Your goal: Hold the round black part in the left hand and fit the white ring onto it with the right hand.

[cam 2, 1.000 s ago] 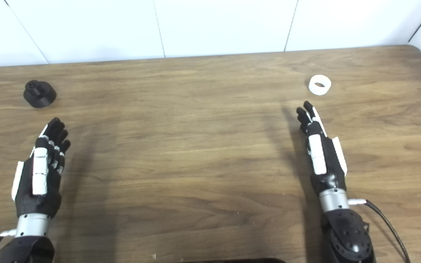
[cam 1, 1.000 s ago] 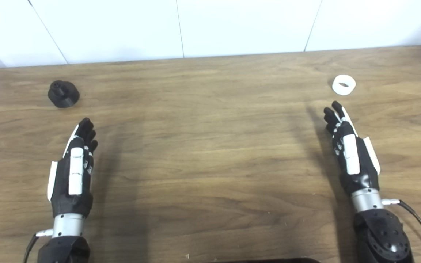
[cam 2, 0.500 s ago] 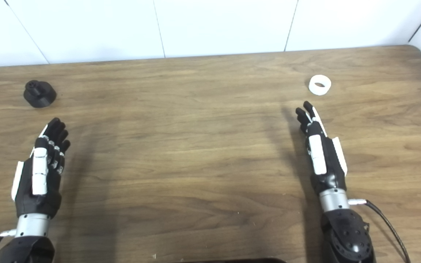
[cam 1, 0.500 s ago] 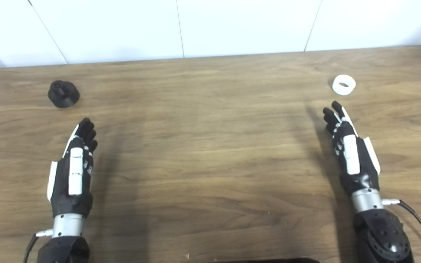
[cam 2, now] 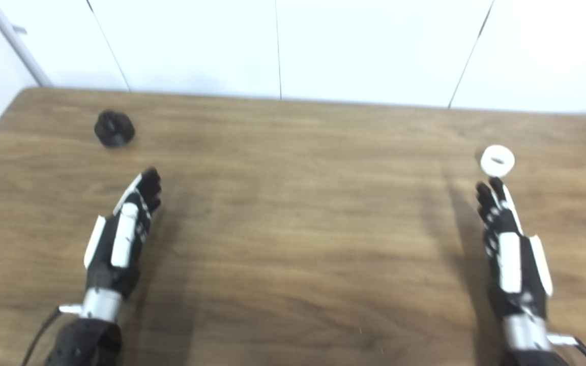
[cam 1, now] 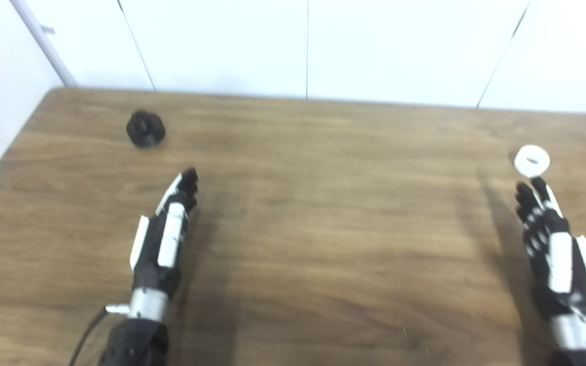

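The round black part (cam 1: 145, 128) stands on the wooden table (cam 1: 323, 213) at the far left. My left hand (cam 1: 163, 236) hovers nearer to me and a little right of it, open, fingers stretched toward the back, holding nothing. The white ring (cam 1: 531, 160) lies flat at the far right. My right hand (cam 1: 552, 249) is open too, its fingertips (cam 1: 537, 185) just short of the ring and apart from it. In the right eye view the black part (cam 2: 114, 129), the ring (cam 2: 497, 160), left hand (cam 2: 122, 239) and right hand (cam 2: 511, 254) show the same layout.
The table's left edge (cam 1: 3, 162) runs diagonally beside the black part, with a white wall behind the far edge. A cable (cam 1: 87, 333) trails from my left wrist.
The whole picture has shifted and blurred, so the camera has turned left and up. The right fingertips now sit closer to the ring. Both hands stay open and empty.
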Motion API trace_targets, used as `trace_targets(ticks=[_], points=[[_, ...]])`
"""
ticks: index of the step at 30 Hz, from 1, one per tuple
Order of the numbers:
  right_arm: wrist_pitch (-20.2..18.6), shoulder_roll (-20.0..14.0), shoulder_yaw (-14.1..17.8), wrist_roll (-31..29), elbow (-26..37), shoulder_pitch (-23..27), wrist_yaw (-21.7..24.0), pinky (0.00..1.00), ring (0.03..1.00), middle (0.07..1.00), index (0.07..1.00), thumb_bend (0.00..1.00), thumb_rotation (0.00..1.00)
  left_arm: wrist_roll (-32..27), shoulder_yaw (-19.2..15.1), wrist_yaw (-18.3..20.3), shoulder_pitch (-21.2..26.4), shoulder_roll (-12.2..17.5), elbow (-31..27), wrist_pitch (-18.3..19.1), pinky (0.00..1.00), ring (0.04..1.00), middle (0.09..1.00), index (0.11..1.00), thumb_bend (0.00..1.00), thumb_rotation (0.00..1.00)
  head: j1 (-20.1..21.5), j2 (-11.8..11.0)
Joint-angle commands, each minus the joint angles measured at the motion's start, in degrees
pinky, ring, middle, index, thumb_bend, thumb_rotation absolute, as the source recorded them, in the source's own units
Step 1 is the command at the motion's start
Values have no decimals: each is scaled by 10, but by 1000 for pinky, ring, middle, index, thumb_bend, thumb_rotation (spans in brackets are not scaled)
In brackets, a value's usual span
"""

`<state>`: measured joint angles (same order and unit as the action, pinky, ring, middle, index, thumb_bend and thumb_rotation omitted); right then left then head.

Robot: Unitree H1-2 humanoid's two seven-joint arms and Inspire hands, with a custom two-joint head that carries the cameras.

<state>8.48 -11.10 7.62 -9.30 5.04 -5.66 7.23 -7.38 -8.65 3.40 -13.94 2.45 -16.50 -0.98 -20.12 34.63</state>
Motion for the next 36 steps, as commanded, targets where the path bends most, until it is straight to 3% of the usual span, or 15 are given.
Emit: trace_targets(ticks=[1, 13, 19, 28, 31, 36], points=[[12, 3, 1, -11, -35, -20, 8, 1000, 983, 952, 994, 615, 1000, 6, 9, -3, -45, -17, -3, -31, 1000, 985, 964, 948, 494, 892, -2, -1], [23, -6, 7, -30, -53, -17, 26, 1000, 989, 953, 997, 588, 1000, 18, 29, -18, -44, -22, 20, -54, 1000, 983, 959, 951, 528, 885, -18, -23], [49, -11, 5, -29, -75, -15, 32, 1000, 990, 957, 1000, 590, 1000, 23, 35, -20, -45, -23, 35, -75, 1000, 980, 951, 947, 538, 881, -17, -45], [70, -14, 5, -31, -94, -11, 42, 1000, 986, 964, 1000, 571, 1000, 34, 41, -30, -50, -24, 36, -72, 994, 971, 949, 943, 505, 864, -19, -54], [83, -9, 9, -11, -98, -10, 27, 1000, 961, 935, 981, 578, 1000, 34, 41, -32, -48, -23, 36, -69, 995, 974, 949, 944, 536, 809, -16, -57], [96, -6, 7, 7, -103, -9, 19, 999, 917, 912, 972, 527, 1000, 64, 44, -45, -48, -26, 29, -59, 986, 963, 931, 931, 535, 442, -13, -58]])
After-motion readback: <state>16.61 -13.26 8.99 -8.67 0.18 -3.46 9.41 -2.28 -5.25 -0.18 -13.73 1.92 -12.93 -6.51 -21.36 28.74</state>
